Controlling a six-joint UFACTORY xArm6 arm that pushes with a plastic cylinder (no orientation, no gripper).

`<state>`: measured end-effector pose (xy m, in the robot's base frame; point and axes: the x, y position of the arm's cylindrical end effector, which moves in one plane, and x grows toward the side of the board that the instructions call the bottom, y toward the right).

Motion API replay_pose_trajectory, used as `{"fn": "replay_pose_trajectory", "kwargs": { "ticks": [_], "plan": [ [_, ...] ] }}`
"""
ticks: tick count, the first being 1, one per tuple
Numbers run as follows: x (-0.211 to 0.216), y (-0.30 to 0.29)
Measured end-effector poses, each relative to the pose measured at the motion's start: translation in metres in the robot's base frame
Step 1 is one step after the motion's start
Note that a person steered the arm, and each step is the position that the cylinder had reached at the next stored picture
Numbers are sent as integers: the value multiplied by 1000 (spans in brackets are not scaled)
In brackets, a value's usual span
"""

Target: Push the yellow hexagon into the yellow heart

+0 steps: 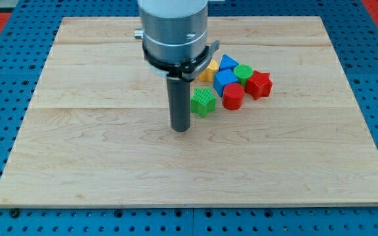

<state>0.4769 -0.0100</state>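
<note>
My tip (180, 130) is down on the wooden counter (77, 157), a plain dark rod with nothing held on it. Every block sits in one tight cluster to the view's right of it and towards the view's top.

Here's the count. There are two greens: a star-like green block (203, 101) just beside the rod on its right, though I can't tell if they touch, and a green cylinder (243, 72) further right and higher, deep in the cluster. There are two reds: a red cylinder (233, 96) just right of the green star-like block, and a red star (258, 84) at the cluster's far right edge, the piece furthest from my tip. There are two blues: a blue cube (226, 78) in the middle of the group, and a blue triangle (228, 63) at the cluster's top edge.

And the yellow? Only one patch of yellow block (209, 69) shows, tucked against the blue pieces on their left and half hidden behind the arm's grey housing (174, 29). It lies above my tip and slightly right. Hexagon or heart, I can't tell from this sliver.

A blue pegboard (5, 78) frames the counter all round.
</note>
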Motion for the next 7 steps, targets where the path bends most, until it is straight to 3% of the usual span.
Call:
{"fn": "replay_pose_trajectory", "kwargs": {
  "ticks": [2,3,4,5,7],
  "plan": [
    [-42,21],
    [-43,20],
    [-82,-49],
    [-121,-64],
    [-84,-17]
  ]
}}
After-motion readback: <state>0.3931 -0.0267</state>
